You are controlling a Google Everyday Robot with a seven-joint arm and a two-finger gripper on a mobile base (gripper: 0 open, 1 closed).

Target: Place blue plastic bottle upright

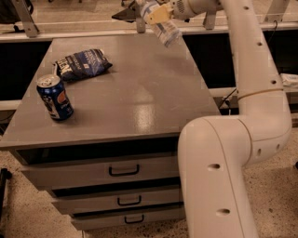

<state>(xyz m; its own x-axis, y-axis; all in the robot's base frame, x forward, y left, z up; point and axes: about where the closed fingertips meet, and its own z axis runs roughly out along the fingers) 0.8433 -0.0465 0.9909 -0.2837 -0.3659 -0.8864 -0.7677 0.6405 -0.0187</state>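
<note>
Camera view. EDITOR: What is there, by count?

PHOTOGRAPHER: One grey cabinet (pixel 139 93) with three drawers (pixel 93 174), all pushed in. One dark blue soda can (pixel 55 98), one dark blue snack bag (pixel 83 64), one blue plastic bottle (pixel 167 32), one white arm (pixel 260 69) and one gripper (pixel 157 14).

EDITOR: Where is the bottle, and who has it?

PHOTOGRAPHER: It is in the air above the cabinet's back edge, right of the middle, and touches nothing on the top. The gripper is at the very top of the view, fingers clamped around the bottle's upper part. The bottle hangs tilted, its lower end slanting down toward the cabinet's right side.

EDITOR: Edges and room?

PHOTOGRAPHER: The can stands upright near the cabinet's front-left corner, close to the left edge. The bag lies flat in the back-left part, well apart from the bottle and near the can without touching it. Bare grey surface runs from the middle of the cabinet top to its right and front edges. The arm's thick elbow stands before the cabinet's front-right corner and hides the drawers' right ends. Its upper link rises past the right edge.
</note>
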